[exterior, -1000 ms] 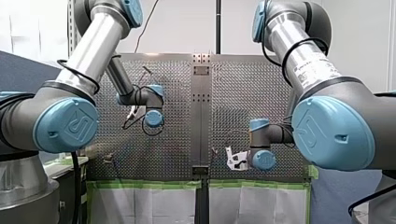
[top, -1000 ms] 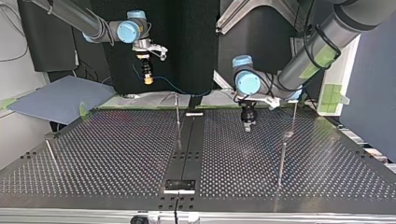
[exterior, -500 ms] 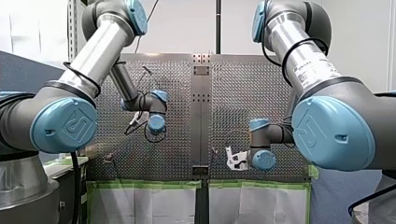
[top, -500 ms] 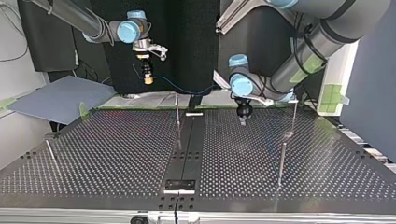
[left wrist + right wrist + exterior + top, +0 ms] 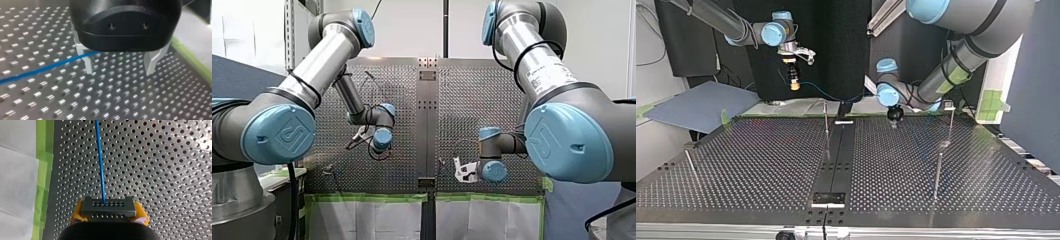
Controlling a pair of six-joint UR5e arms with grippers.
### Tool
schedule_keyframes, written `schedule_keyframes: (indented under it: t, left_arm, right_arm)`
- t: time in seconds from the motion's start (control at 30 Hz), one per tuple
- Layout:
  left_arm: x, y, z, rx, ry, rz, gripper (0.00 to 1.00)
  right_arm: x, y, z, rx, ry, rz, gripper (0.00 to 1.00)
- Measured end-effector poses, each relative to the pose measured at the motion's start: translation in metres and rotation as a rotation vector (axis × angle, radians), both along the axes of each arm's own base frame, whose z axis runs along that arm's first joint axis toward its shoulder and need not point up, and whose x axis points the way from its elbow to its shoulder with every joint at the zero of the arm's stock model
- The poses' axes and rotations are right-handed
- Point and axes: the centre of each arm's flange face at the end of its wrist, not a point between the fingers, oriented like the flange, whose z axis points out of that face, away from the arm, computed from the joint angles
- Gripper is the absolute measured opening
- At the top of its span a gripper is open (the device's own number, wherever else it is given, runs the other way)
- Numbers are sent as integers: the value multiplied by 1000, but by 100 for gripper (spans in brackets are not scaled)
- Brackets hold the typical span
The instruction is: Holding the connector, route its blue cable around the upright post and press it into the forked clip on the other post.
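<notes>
The connector (image 5: pixel 108 207) hides most of my right gripper (image 5: pixel 109 214); only yellow pads (image 5: pixel 76 213) peek out beside it. Ahead, the blue cable (image 5: pixel 100 162) runs out of view. At my left gripper (image 5: pixel 119 72), the cable vanishes behind the gripper itself.

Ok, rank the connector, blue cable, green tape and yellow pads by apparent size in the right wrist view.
1. green tape, narrowly; the connector sits nearer the camera, so true size is unsure.
2. connector
3. blue cable and the visible parts of the yellow pads: about alike.
</notes>
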Motion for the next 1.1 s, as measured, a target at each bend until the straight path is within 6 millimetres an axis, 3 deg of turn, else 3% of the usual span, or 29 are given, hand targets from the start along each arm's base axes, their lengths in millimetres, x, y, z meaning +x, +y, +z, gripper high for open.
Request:
schedule_keyframes:
  t: [0.53, 0.83, 1.1]
  left_arm:
    - [-13, -3, -43, 45, 125, -5, 100]
    - [-19, -6, -55, 63, 177, -14, 100]
    - [-31, -19, -74, 62, 234, -66, 100]
  right_arm:
    - [0, 0, 0, 0, 0, 0, 0]
    - [0, 0, 0, 3, 2, 0, 0]
    - [0, 0, 0, 4, 2, 0, 0]
